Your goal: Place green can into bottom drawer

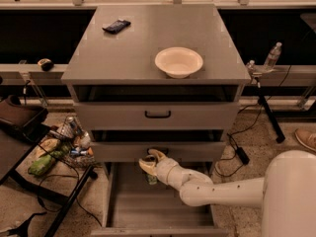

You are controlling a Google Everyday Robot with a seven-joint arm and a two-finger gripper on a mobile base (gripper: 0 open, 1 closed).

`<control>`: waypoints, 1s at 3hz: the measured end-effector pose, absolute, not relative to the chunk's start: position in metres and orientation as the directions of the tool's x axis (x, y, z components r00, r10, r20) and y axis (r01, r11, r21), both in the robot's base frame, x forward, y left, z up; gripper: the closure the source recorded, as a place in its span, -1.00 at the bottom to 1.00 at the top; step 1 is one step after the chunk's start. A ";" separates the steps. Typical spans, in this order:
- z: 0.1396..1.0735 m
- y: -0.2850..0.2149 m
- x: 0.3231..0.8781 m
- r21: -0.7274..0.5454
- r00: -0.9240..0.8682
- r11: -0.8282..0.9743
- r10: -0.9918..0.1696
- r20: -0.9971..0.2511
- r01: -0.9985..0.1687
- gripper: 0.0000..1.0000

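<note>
The bottom drawer (pixel 163 209) is pulled out toward me, a wide grey tray with a bare floor. The green can (pixel 151 178) is held upright over the drawer's back, left of centre. My gripper (pixel 150 161) is closed around the can, on the white arm reaching in from the lower right. Its pale fingers (pixel 146 166) are closed, and the can is held between them. The can's top is partly hidden by the lower finger.
The two upper drawers (pixel 158 115) are slightly ajar. A white bowl (pixel 178 61) and a dark flat packet (pixel 116 25) lie on the cabinet top. A black cart (pixel 54 149) with clutter stands left of the drawer. A water bottle (pixel 272 56) stands at the right.
</note>
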State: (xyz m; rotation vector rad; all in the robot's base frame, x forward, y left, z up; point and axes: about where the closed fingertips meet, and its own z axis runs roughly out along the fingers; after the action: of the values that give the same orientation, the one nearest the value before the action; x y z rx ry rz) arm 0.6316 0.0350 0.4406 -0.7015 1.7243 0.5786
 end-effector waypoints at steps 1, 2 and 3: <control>0.445 0.035 0.631 0.026 -0.193 0.702 -0.160 -0.968 -0.712 1.00; 0.440 0.032 0.626 0.038 -0.205 0.701 -0.157 -0.966 -0.712 1.00; 0.444 0.032 0.626 0.037 -0.204 0.701 -0.157 -0.966 -0.712 1.00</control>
State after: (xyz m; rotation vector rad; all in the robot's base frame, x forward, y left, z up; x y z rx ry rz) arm 0.6258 0.0319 0.4444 -0.6983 1.7345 0.5878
